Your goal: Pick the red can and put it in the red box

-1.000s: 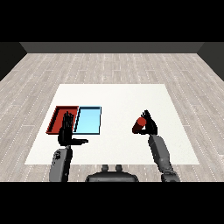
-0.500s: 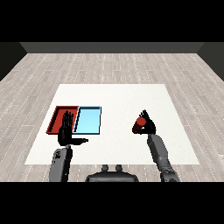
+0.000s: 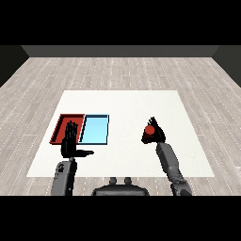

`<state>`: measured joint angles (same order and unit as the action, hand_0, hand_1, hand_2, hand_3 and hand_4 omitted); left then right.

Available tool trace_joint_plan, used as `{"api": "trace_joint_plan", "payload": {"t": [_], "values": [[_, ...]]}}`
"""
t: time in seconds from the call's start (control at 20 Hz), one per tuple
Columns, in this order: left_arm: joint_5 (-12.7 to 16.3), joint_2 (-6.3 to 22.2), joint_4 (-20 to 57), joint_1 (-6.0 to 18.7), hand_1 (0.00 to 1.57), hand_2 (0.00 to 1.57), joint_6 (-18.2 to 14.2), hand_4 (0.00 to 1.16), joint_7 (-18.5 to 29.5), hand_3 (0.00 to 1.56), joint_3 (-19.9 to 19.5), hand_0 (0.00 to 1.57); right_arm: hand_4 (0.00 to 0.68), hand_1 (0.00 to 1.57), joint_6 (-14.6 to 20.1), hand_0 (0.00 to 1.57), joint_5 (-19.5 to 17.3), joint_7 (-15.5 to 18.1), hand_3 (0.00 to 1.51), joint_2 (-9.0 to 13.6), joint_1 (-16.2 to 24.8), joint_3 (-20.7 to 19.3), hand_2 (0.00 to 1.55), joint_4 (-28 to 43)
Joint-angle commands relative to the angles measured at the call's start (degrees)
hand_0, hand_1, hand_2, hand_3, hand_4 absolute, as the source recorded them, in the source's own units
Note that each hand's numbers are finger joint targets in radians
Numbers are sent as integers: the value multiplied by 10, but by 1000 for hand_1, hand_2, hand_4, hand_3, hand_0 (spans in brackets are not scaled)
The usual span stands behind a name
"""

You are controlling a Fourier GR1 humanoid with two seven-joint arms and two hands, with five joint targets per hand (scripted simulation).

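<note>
Red can at my right hand, right of centre.

I see my right hand at the red can, fingers not yet closed round it; my left hand, fingers straight, overlaps the red tray beside the light blue tray.

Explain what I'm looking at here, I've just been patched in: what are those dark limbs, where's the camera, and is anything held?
This single view comes from the robot's head, looking down and forward across a white table. The two grey forearms are the robot's own. Its right robot hand is at the red can, fingers not yet closed round it. Its left robot hand is open, fingers straight, holding nothing, in front of the near edge of the red tray. A light blue tray lies beside the red one, on the can's side. The can is not in either tray.
</note>
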<state>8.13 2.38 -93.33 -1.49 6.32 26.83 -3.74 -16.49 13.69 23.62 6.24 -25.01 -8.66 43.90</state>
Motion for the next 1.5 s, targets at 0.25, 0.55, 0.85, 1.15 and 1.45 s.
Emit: {"api": "trace_joint_plan", "payload": {"t": [0.25,0.55,0.85,1.15,1.45], "values": [[11,5,-36,18,0,0,-7,0,-44,0,-3,0,0,0,7,0,-9,23,0,5,-44,-15,0,-103],[-23,-23,-40,-32,0,0,-28,0,0,0,33,0,493,1525,86,1525,-47,26,1461,-7,-34,8,1502,-60],[2,0,-18,5,0,0,-11,0,-21,0,0,0,575,1538,133,1538,-79,11,1420,-2,-37,20,1472,-75],[9,5,1,13,0,0,-9,0,-14,0,-5,0,546,1531,160,1531,-102,-4,1413,-14,-93,24,1468,-134],[24,15,-60,3,0,0,-7,0,-61,0,-5,0,558,1548,166,1548,-99,-10,1411,-22,-50,31,1475,-61]]}}
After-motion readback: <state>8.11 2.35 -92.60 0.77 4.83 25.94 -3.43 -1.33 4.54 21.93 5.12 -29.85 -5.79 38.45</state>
